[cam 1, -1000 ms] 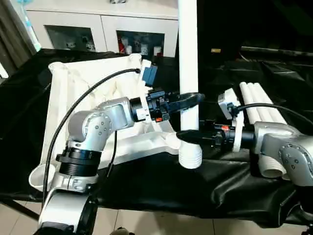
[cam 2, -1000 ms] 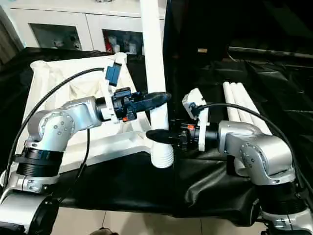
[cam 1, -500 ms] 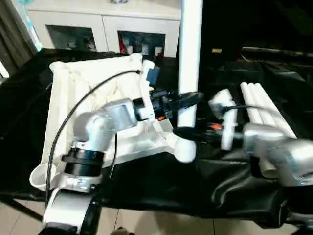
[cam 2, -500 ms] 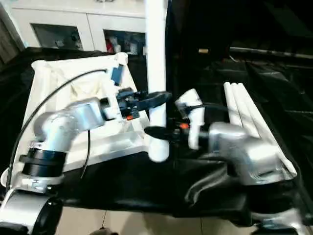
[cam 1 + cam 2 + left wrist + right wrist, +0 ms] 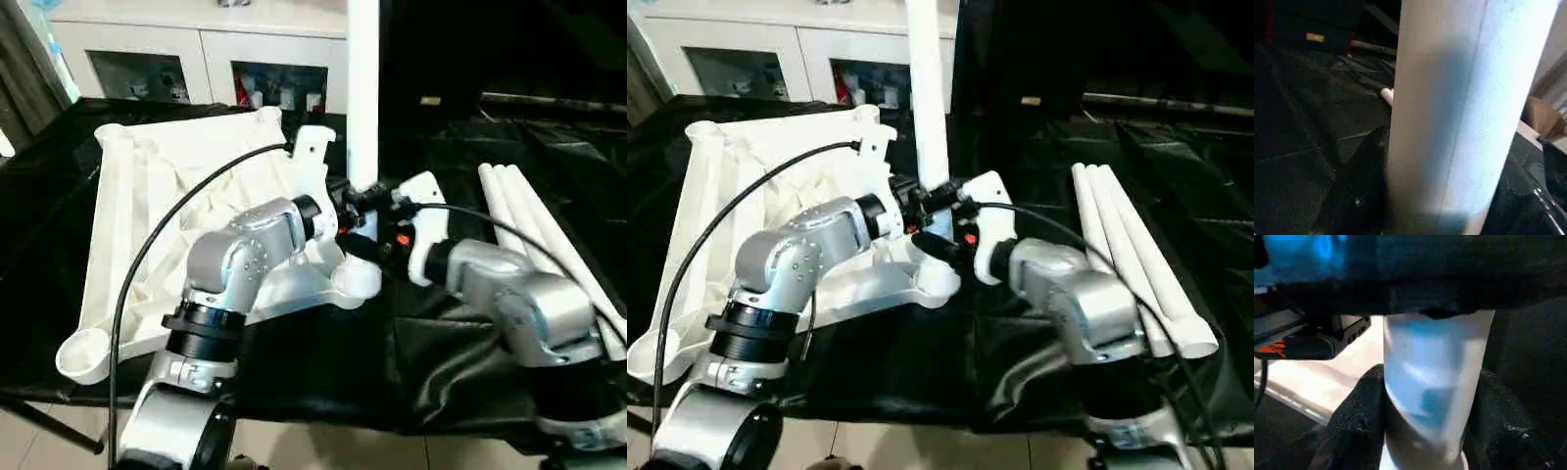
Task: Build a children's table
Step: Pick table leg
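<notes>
The leg (image 5: 361,98) was held upright over the near corner socket (image 5: 358,279) of the top (image 5: 147,196), clamped by both grippers (image 5: 942,201) (image 5: 939,248), apparently for screwing in.

The upright leg (image 5: 361,98) is smooth white plastic with a soft sheen. The tabletop (image 5: 167,196) lying underside up is the same white plastic, ribbed and matt. Three spare legs (image 5: 1127,245) look like smooth white plastic tubes. The cloth (image 5: 460,147) draped over the table is black, creased fabric with a slight gloss on its folds. The forearms (image 5: 794,255) are brushed silver metal; their cables (image 5: 176,215) are glossy black.
</notes>
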Robot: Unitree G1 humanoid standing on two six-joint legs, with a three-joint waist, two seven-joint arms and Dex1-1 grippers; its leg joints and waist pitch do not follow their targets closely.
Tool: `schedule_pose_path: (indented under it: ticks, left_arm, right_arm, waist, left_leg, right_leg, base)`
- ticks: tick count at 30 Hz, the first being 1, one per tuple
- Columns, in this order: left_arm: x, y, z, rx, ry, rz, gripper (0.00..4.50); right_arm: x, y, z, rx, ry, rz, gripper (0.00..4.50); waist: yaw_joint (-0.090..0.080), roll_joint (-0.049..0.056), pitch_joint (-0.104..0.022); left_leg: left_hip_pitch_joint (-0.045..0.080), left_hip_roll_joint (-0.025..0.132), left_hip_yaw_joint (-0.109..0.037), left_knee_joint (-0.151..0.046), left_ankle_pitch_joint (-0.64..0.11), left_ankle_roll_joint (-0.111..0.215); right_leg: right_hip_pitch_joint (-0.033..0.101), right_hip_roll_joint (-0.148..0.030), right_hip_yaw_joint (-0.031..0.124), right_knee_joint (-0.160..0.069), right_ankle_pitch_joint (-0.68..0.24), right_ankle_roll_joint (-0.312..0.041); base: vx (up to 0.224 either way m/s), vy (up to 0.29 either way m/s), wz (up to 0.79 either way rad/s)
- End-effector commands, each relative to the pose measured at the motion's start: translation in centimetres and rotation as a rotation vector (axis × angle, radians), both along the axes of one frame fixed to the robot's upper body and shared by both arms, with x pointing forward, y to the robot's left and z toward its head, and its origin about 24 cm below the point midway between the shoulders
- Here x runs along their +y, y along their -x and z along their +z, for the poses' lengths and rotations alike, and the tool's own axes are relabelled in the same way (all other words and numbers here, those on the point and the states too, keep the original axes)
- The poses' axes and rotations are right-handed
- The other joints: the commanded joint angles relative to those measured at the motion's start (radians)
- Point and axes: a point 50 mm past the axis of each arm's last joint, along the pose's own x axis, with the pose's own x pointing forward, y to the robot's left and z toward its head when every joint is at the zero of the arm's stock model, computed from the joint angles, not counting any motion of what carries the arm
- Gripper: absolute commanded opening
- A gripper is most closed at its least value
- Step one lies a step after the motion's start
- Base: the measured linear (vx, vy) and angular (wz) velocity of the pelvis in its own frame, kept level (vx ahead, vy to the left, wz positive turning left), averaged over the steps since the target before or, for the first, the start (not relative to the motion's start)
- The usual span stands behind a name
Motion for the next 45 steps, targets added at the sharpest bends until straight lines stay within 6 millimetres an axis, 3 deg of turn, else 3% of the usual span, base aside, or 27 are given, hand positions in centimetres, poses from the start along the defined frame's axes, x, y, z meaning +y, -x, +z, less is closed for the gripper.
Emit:
schedule_pose_path:
  ticks: [1,7,9,15,23,29,45]
  left_arm:
    - [0.4,-0.3,0.0,0.009,0.004,0.038,2.09]
    - [0.4,-0.3,0.6,0.002,0.053,0.022,1.94]
    - [0.5,-0.2,0.8,-0.007,0.068,-0.004,1.94]
    - [0.5,0.4,1.6,-0.030,0.079,-0.136,1.93]
    - [0.9,1.5,3.0,-0.054,0.104,-0.316,1.91]
    - [1.1,1.8,3.4,-0.064,0.107,-0.373,1.91]
    - [0.4,3.6,3.5,-0.086,0.117,-0.527,1.91]
  right_arm:
    - [-0.4,-0.5,0.6,-0.031,0.012,-0.042,1.88]
    - [-0.6,-1.0,0.9,-0.068,0.018,-0.071,1.88]
    - [-0.8,-1.0,1.2,-0.055,-0.042,-0.049,2.44]
    - [-2.3,0.1,1.8,-0.026,-0.061,0.100,3.05]
    - [-4.2,1.6,2.1,0.052,-0.049,0.275,3.09]
    - [-4.2,2.4,2.0,0.089,-0.029,0.363,3.09]
    - [-3.9,2.4,2.1,0.129,-0.116,0.432,3.09]
  waist:
    - [0.000,-0.012,-0.071]
    - [0.002,-0.013,-0.071]
    - [0.002,-0.012,-0.070]
    - [0.007,-0.017,-0.071]
    - [0.006,-0.020,-0.068]
    - [0.008,-0.024,-0.070]
    - [0.009,-0.026,-0.069]
  left_leg:
    - [0.018,0.061,-0.025,-0.062,-0.023,0.024]
    - [0.018,0.063,-0.025,-0.063,-0.023,0.023]
    - [0.019,0.063,-0.024,-0.063,-0.031,0.021]
    - [0.018,0.061,-0.023,-0.060,-0.012,0.041]
    - [0.017,0.062,-0.023,-0.060,-0.023,0.052]
    - [0.017,0.062,-0.022,-0.057,-0.002,0.069]
    - [0.017,0.063,-0.021,-0.056,0.000,0.069]
  right_leg:
    - [0.050,-0.088,0.052,-0.070,0.101,-0.241]
    - [0.049,-0.090,0.052,-0.070,0.111,-0.240]
    - [0.049,-0.090,0.053,-0.071,0.099,-0.239]
    - [0.052,-0.087,0.052,-0.066,0.127,-0.239]
    - [0.050,-0.089,0.051,-0.071,0.070,-0.250]
    - [0.051,-0.088,0.050,-0.068,0.094,-0.263]
    - [0.048,-0.089,0.050,-0.068,0.070,-0.268]
  base:
    - [0.000,0.000,0.00]
    - [0.000,0.000,0.00]
    - [0.000,0.000,0.00]
    - [0.000,0.000,0.00]
    - [0.000,0.000,0.00]
    - [0.000,0.000,0.00]
    - [0.000,0.000,0.00]
